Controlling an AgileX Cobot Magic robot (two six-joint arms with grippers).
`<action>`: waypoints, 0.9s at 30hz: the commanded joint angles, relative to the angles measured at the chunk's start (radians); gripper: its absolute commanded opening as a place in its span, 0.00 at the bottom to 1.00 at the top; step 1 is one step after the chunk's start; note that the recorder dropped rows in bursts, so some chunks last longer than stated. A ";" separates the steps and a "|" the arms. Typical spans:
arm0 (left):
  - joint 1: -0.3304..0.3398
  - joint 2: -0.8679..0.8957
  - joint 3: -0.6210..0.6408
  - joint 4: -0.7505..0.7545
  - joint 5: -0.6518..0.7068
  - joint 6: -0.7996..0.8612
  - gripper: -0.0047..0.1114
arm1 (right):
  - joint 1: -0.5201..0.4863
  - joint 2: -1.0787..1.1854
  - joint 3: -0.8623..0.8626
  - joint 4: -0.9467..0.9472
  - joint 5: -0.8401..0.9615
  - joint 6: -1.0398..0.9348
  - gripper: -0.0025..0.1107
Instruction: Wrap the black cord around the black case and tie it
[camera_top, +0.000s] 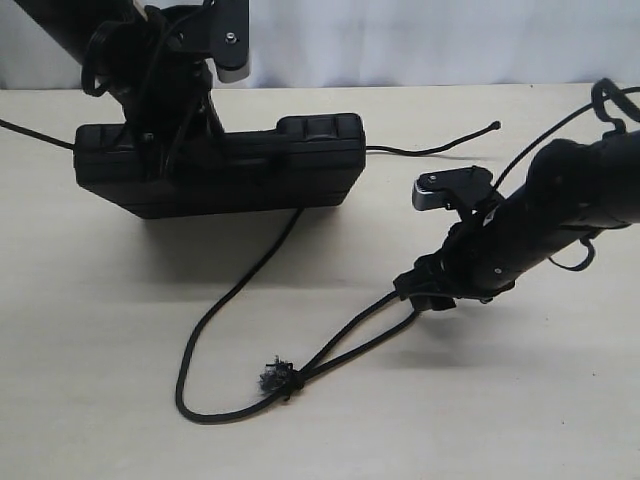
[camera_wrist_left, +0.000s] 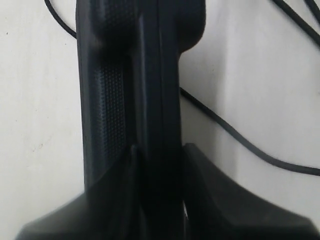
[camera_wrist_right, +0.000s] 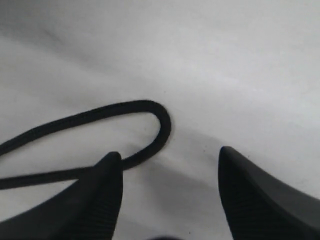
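The black case (camera_top: 250, 165) is held up above the back left of the table. My left gripper (camera_top: 165, 135) comes down from above and is shut on its upper edge near the left end; the left wrist view shows the case (camera_wrist_left: 115, 75) clamped between the jaws of that gripper (camera_wrist_left: 157, 150). The black cord (camera_top: 215, 315) runs from under the case, curves forward to a frayed knot (camera_top: 275, 378), then forms a loop (camera_top: 370, 320). My right gripper (camera_top: 425, 295) is open at the loop's end (camera_wrist_right: 160, 125), one finger (camera_wrist_right: 107, 172) touching it.
Behind the case a stretch of cord ends in a small knotted tip (camera_top: 495, 125) at the back right. Another thin black line (camera_top: 35, 133) leads off to the left edge. The cord (camera_wrist_left: 225, 130) also lies on the table beside the case.
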 joint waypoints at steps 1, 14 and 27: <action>-0.004 -0.007 0.000 -0.041 -0.022 0.006 0.04 | 0.001 0.023 -0.006 0.022 -0.085 0.007 0.50; -0.004 -0.007 0.000 0.015 -0.115 -0.003 0.04 | 0.086 0.101 -0.006 0.048 -0.220 0.004 0.50; -0.004 -0.043 0.000 0.050 -0.235 -0.001 0.04 | 0.091 0.101 -0.006 0.033 -0.250 0.006 0.43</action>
